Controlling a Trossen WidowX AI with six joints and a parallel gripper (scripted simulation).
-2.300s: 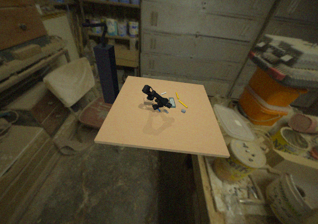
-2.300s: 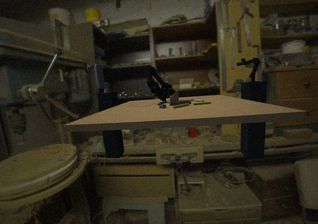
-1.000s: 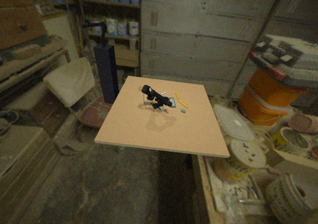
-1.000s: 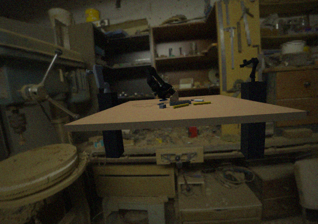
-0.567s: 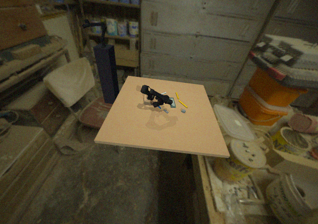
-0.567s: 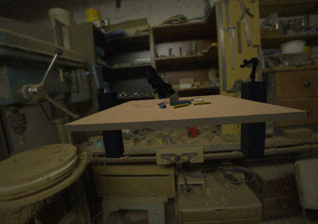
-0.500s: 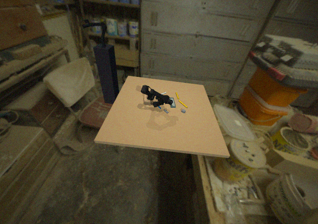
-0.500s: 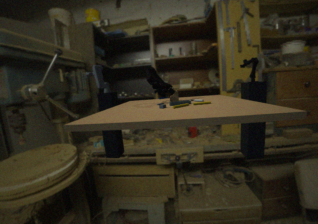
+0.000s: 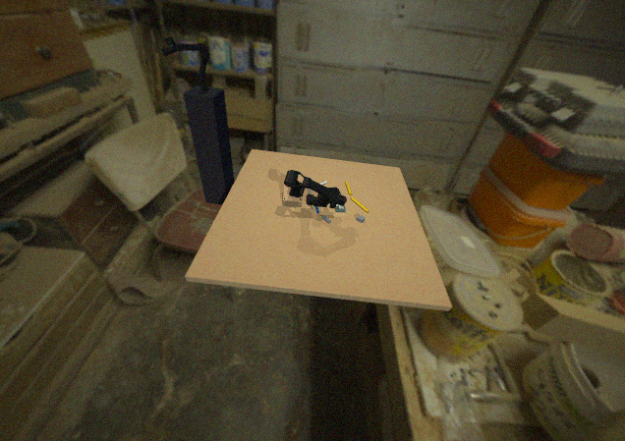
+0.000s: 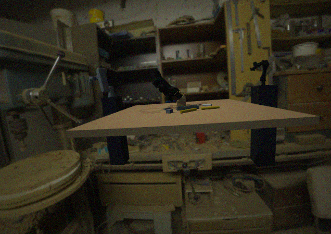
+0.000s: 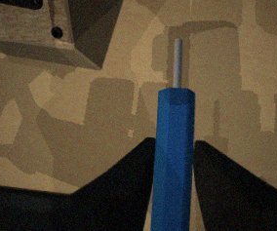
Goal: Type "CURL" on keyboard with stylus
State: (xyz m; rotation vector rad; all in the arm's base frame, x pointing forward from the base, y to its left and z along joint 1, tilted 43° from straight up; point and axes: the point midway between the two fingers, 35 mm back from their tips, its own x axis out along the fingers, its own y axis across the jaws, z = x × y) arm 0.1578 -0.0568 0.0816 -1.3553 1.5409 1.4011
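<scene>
- I am working over the flat peach-coloured tabletop (image 9: pixel 262 269). The wrist view shows only bare board and shadows beyond the tip, so I judge no key is under it yet.
- I am clamping my black two-fingered hand (image 11: pixel 175 143) hard on the stylus, fingers nearly together with the shaft wedged between them. The grip should not slacken during presses.
- I am aiming for the small flat teal-blue keyboard (image 10: pixel 187 107), lying just beside my hand and partly hidden under the arm from above. Its letters are too small to read, so I should be lining up on C before going down.
- I am holding the blue faceted stylus with the thin grey tip (image 11: pixel 175 160) straight out between my fingers, off the tabletop. To press well, I should be bringing the tip square over one key, pushing down firmly, then lifting before shifting sideways.
- Counting, biggest first: one tabletop, one arm with one hand, one keyboard.
- Two slim yellow sticks (image 9: pixel 359 203), lying apart from each other just beyond the keyboard.
- One stylus, in my grip.
- One small grey-blue block (image 9: pixel 360 217) that I am sure of, and one tiny white piece (image 10: pixel 206 105); other specks are too blurred to count.
</scene>
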